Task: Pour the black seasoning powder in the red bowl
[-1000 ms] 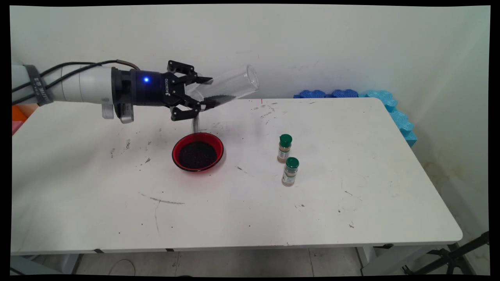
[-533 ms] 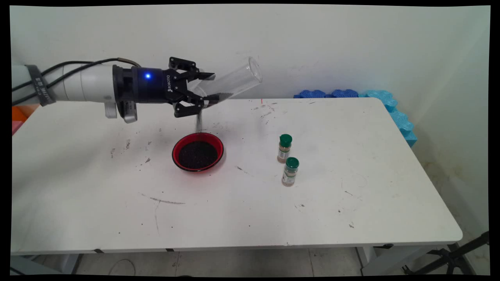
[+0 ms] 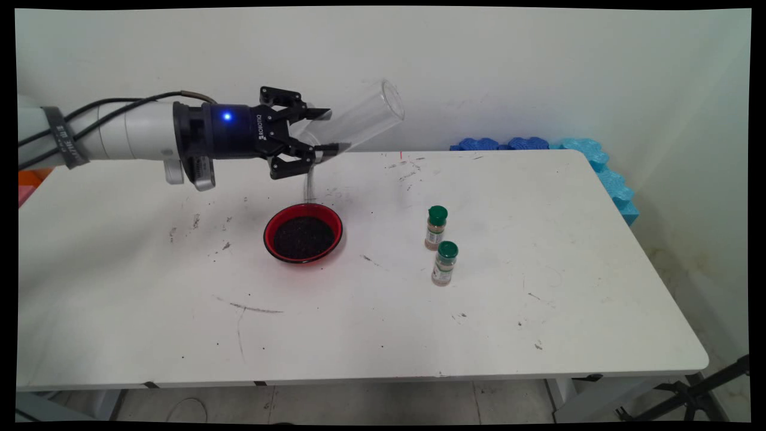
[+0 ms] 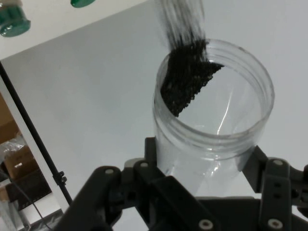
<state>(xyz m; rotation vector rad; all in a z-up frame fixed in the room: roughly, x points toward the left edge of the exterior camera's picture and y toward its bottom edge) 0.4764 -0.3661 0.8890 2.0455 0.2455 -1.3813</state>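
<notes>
Clear plastic jar (image 3: 353, 123) sits clamped in my gripper (image 3: 317, 129), mouth tipped down above the red bowl (image 3: 304, 233) so black grains (image 4: 187, 72) stream in; two spice bottles (image 3: 435, 227) stand right of the bowl.

Below the fingers (image 3: 302, 152), a red bowl (image 3: 303, 233) of dark grains occupies the table (image 3: 149, 287). Two green-capped spice jars (image 3: 440, 245) stand upright well beyond the fingertips, just beside each other. Open tabletop lies between bowl and jars, and nearer the camera.
</notes>
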